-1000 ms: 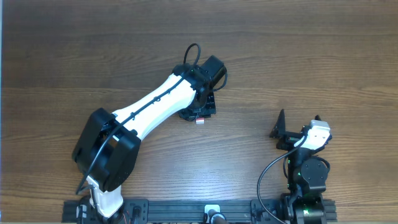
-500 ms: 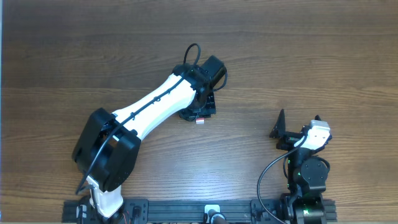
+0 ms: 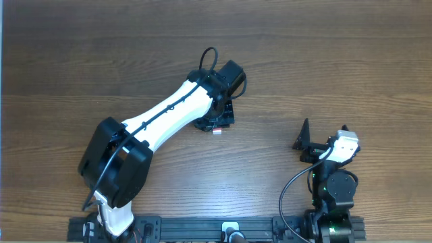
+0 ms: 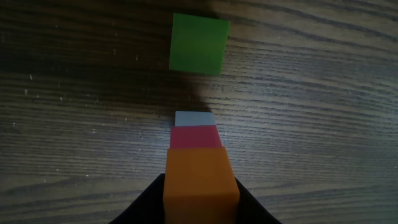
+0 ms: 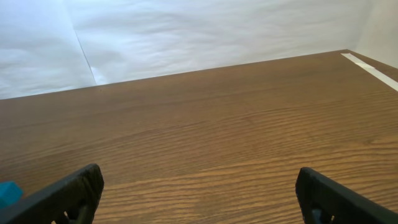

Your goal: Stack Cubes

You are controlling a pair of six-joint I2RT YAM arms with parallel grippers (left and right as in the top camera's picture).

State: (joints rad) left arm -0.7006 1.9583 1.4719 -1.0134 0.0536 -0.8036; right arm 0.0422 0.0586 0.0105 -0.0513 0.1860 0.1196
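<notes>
My left end effector (image 4: 200,194) pinches the orange cube (image 4: 200,180), over the stacked red cube (image 4: 196,137) and white cube (image 4: 194,118).
The green cube (image 4: 199,43) sits straight ahead, apart, with open table (image 4: 323,124) around it. My left arm is nearer, I judge. I can't tell if the orange cube is seated. My right end effector (image 5: 199,205) is spread, well off.
</notes>
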